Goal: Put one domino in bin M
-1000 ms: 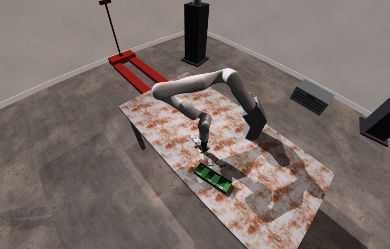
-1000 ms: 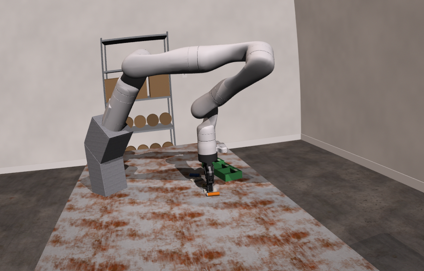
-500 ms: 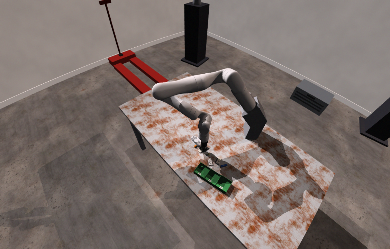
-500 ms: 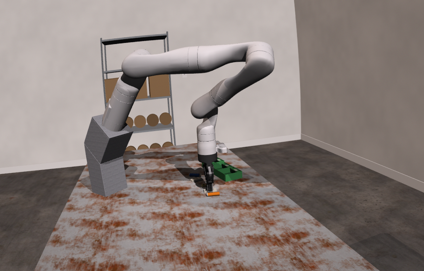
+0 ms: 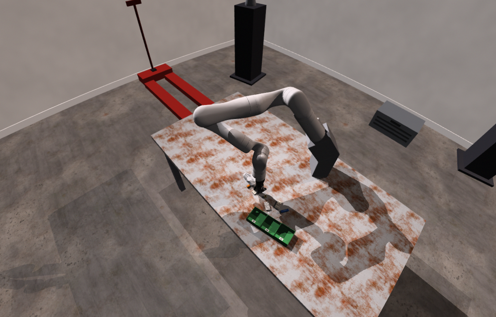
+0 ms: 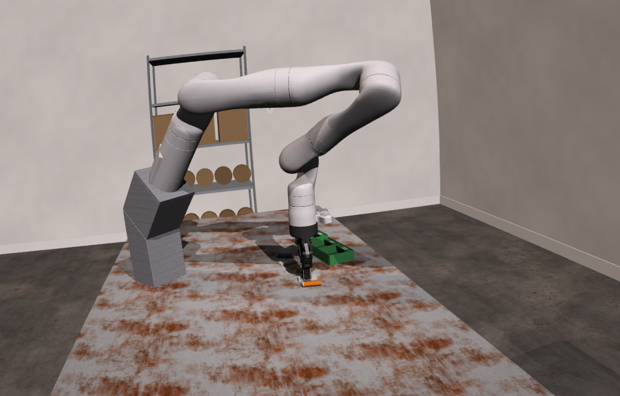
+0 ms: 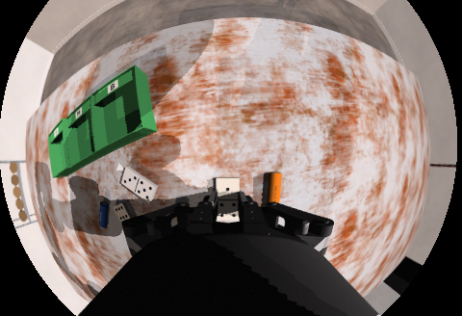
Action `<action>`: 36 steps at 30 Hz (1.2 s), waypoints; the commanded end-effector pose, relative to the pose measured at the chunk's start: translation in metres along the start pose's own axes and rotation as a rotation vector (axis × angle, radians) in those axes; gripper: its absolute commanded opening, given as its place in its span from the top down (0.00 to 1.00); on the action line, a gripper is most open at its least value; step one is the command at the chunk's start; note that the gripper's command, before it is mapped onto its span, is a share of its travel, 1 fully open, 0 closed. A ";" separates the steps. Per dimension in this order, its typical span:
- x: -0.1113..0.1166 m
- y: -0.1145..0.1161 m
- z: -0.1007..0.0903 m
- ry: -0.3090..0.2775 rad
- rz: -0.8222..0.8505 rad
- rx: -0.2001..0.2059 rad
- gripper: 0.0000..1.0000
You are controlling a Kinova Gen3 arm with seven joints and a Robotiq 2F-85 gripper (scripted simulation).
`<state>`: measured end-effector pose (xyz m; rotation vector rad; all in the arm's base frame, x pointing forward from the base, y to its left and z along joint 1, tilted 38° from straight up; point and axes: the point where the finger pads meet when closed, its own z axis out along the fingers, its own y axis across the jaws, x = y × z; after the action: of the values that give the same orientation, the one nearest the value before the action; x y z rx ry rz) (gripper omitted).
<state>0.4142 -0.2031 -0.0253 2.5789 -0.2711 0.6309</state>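
My gripper (image 7: 227, 199) points down at the table and is shut on a white domino (image 7: 226, 195) that stands between the fingers. It also shows in the top view (image 5: 259, 189) and in the exterior view (image 6: 306, 270), low over the table. A second domino (image 7: 138, 183) lies flat to the left, also in the top view (image 5: 267, 205). A third domino (image 5: 278, 204) lies beside it. The green row of bins (image 5: 270, 226) stands near the table's edge; it also shows in the exterior view (image 6: 332, 248) and in the wrist view (image 7: 103, 121). One of its letter marks looks like a B.
An orange cylinder (image 7: 273, 187) lies just right of the gripper, also in the exterior view (image 6: 311, 282). A small blue piece (image 5: 284, 211) lies near the dominoes. The arm's grey base (image 5: 323, 151) stands at the table's far side.
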 end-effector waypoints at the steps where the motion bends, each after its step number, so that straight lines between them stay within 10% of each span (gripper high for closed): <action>1: 0.000 0.000 0.000 0.001 0.000 0.000 0.79; 36: 0.000 0.000 -0.060 0.001 0.000 0.000 0.79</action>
<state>0.3909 -0.1744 0.0200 2.5798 -0.2731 0.6277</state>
